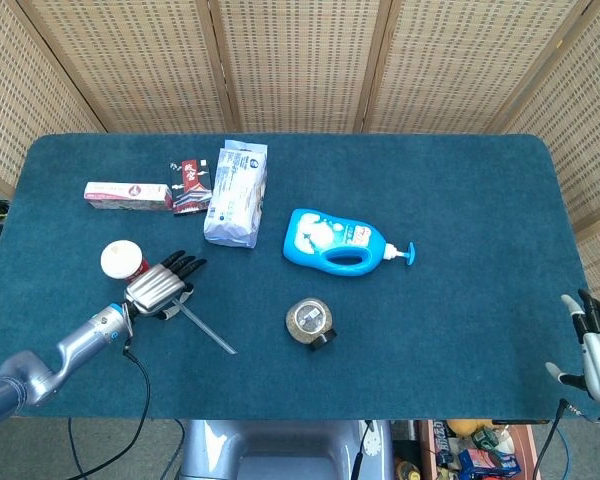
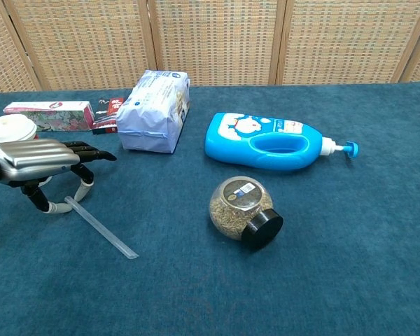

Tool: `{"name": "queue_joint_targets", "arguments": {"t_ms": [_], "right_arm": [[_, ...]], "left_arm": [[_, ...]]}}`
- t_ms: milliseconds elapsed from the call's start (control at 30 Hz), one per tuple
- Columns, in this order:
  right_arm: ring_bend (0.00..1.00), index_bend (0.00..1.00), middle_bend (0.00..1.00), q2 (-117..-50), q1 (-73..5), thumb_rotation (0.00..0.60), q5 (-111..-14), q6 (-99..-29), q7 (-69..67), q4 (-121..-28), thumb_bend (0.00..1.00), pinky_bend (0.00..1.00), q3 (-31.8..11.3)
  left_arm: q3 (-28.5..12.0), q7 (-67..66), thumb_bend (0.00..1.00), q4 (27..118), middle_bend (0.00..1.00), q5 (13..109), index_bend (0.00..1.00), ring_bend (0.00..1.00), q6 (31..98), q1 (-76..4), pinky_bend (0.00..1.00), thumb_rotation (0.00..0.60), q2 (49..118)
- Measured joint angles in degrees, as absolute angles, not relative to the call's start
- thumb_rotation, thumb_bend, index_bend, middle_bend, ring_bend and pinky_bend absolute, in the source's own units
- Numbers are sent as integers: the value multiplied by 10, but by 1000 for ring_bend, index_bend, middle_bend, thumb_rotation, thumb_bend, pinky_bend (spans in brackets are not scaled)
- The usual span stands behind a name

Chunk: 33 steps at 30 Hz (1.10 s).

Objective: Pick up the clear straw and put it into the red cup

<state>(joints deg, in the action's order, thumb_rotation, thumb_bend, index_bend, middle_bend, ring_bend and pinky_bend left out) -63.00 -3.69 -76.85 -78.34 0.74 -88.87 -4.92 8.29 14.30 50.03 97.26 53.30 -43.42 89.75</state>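
The clear straw [image 1: 208, 332] [image 2: 101, 229] lies on the blue cloth, slanting from my left hand toward the table's front. My left hand [image 1: 160, 285] [image 2: 38, 157] hovers palm down over the straw's far end, thumb and a curled finger pinching that end; the other fingers are close together. The rest of the straw still lies on the cloth. The red cup [image 1: 122, 260] [image 2: 10, 129], white-topped, stands right behind the left hand. My right hand [image 1: 598, 345] hangs open off the table's front right corner, holding nothing, and appears only in the head view.
A round jar of grains with a black lid [image 1: 309, 322] [image 2: 241, 209] lies to the right of the straw. Behind it lie a blue pump bottle [image 1: 338, 243] [image 2: 273, 142], a white pouch [image 1: 236, 193] [image 2: 154, 110], a pink box [image 1: 128, 195] and a small red packet [image 1: 191, 185].
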Motion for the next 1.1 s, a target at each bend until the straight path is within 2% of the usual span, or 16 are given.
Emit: {"name": "queue_joint_targets", "arguments": {"t_ms": [400,700,900,1100], "right_arm": [[0,0,0,-628,-36,600,-772,-787,5,-892,0,0,-48],[0,0,0,-625,-34,600,-776,-791,0,-895,0,0,-48],[0,0,0,-623,-33,600,-780,-793,-4,-897,0,0,-47],[0,0,0,-621,-33,600,-785,-795,-7,-900,0,0,-45]], "left_arm": [[82,137,412,512,0,974,573,0,555,-432,0,600,884],[54,88,435,567,0,976,573,0,614,-435,0,600,837],[31,15,435,612,0,979,574,0,648,-439,0,600,789],[10,-132,458,658,0,992,579,0,662,-450,0,600,712]]}}
